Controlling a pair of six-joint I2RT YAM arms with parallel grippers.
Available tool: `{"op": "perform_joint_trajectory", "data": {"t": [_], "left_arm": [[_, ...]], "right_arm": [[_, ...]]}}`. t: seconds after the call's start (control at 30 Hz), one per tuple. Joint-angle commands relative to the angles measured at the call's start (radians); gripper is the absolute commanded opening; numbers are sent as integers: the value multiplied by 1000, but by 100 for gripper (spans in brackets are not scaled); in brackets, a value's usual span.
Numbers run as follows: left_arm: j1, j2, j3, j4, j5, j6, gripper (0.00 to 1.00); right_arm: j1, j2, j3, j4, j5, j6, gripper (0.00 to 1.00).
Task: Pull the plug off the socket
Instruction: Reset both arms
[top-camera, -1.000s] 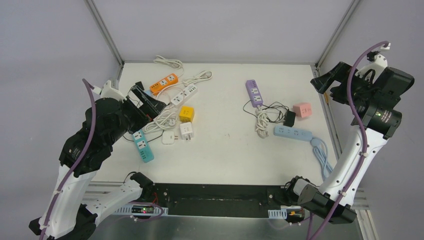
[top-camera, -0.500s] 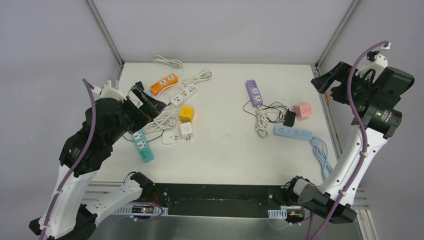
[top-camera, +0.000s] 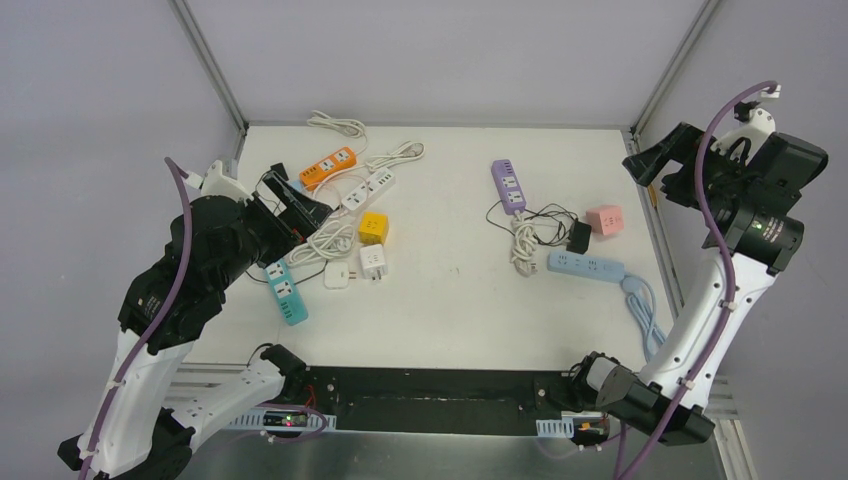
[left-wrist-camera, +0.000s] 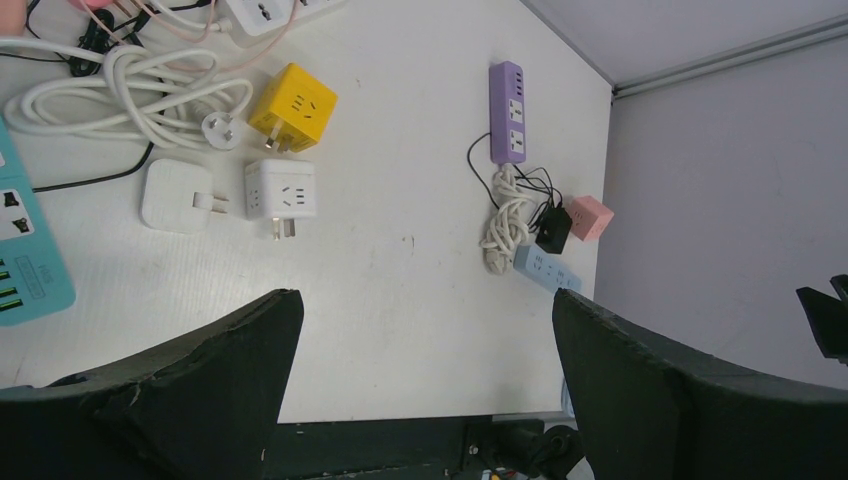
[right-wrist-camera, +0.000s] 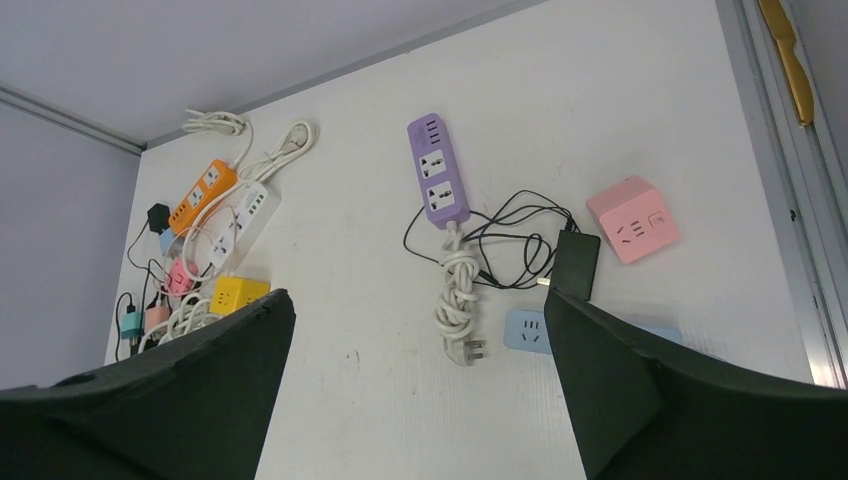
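Wrist views: both grippers (left-wrist-camera: 425, 300) (right-wrist-camera: 417, 298) wide, empty.

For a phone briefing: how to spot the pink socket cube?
Go to the table's right edge. The pink socket cube lies there, right of the black adapter. Its neighbours, the purple strip and the light blue strip, are long; it alone is a cube.

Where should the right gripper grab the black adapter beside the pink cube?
Probably take the black adapter across its two long flat sides, coming straight down from above. It lies flat, with the pink cube close on one side and thin cables on the other.
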Motion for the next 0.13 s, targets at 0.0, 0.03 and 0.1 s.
{"op": "perform_joint_trajectory", "data": {"t": [0.0,0.03,0.1], "left_arm": [[-5,0,20,-7,-7,10,99],[-5,-3,19,-6,-9,10,99],[-5,-5,14,-7,-9,9,99]], "right_arm": [[-7,1,39,27,17,1,100],[-7,1,37,28,18,0,100],[-7,-1,35,28,16,2,100]]}}
